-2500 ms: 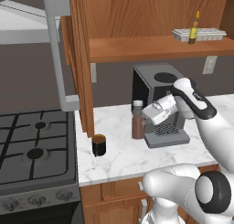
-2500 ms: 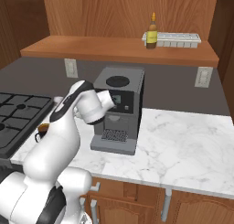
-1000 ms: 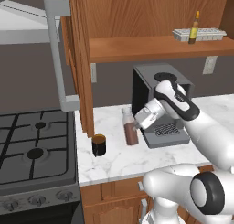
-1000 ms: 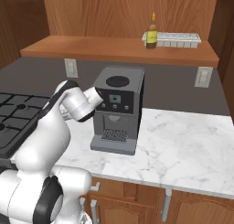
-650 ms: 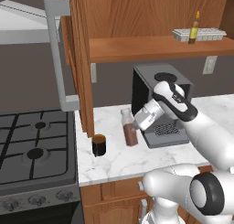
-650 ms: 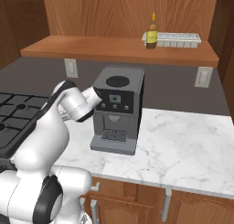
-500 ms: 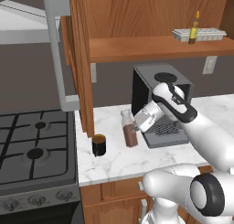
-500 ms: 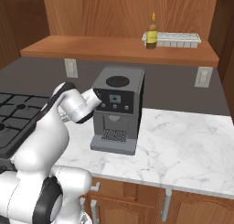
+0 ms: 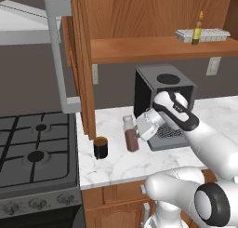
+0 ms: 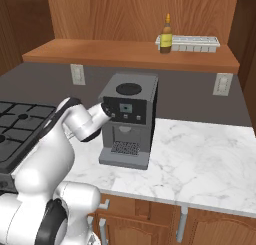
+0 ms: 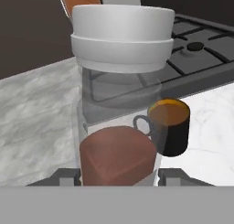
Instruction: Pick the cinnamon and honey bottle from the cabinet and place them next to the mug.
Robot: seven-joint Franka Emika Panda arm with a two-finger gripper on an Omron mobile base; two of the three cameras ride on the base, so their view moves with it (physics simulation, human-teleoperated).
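Leftmost, mug [image 9: 100,147] on the marble desk [image 9: 116,162], beside the stove [image 9: 37,152]. Cinnamon jar [image 9: 130,135] slightly tilted just at its 3 o'clock, apart from it. Fingers [image 9: 138,133] straddle the jar's lower half, closed on it. Coffee machine [image 9: 162,103] behind. Honey bottle [image 9: 198,30] on cabinet [image 9: 153,48] shelf, 1 o'clock, beside a grey tray [image 9: 204,35].

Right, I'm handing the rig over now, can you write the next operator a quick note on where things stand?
Gripper: shut on the cinnamon jar, held slightly tilted right of the mug, not yet set down, a small gap between them.
Honey bottle: on the cabinet shelf, beside a white tray.
Done: cinnamon taken from the cabinet.
Left: set down and release the jar, fetch the honey bottle, set it by the mug.
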